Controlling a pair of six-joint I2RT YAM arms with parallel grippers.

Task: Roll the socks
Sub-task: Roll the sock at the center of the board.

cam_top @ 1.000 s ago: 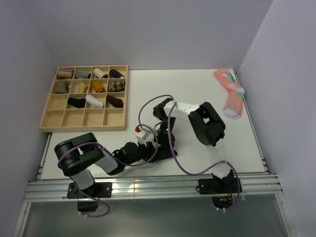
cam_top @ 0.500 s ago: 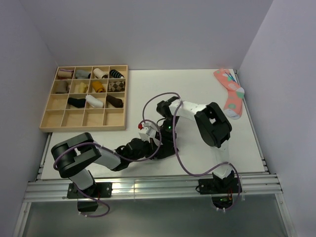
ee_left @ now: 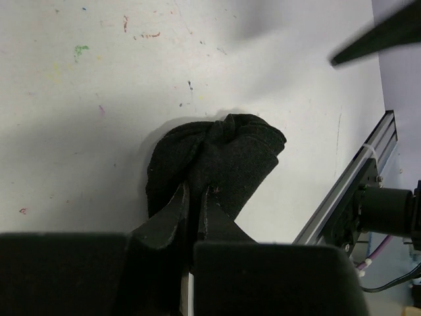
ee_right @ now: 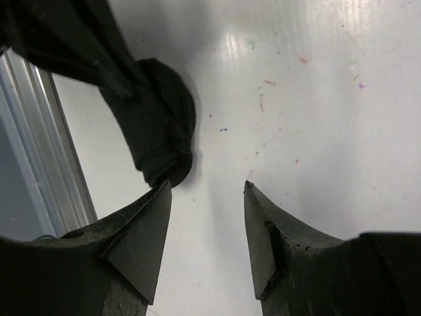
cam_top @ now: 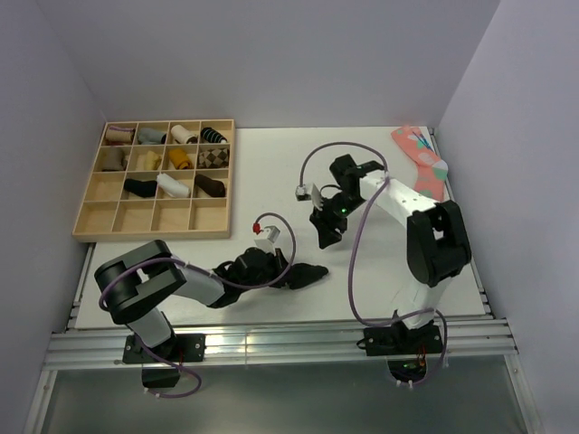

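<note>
**Top external view.** The black sock (cam_top: 306, 274) lies bunched on the white table (cam_top: 271, 163), near its near edge and about midway along it. The left gripper (cam_top: 284, 274) reaches in low from the left and touches the sock's left end. The right gripper (cam_top: 326, 233) hangs apart from the sock, toward the middle of the table. The wooden tray (cam_top: 152, 235) of sock bundles occupies the far left corner, and the pink sock (cam_top: 421, 172) lies along the right edge.

**Left wrist view.** The jaws of the left gripper (ee_left: 194, 197) are pressed together on a pinch of the sock (ee_left: 227, 155). The rest is a crumpled lump of folds just beyond the fingertips, resting on the table (ee_left: 99, 66) beside the aluminium rail (ee_left: 342, 197).

**Right wrist view.** The right gripper (ee_right: 206, 191) stands about half open with nothing between its fingers. The ribbed cuff end of the sock (ee_right: 161, 131) lies just past its left finger.

**Handling.** The knit is probably light, limp and compressible. It will sag and unfold where unsupported, though it should not slip on the pads. A sound hold pinches through several layers at the roll's edge or at the cuff, with the other gripper pinning the free end.
</note>
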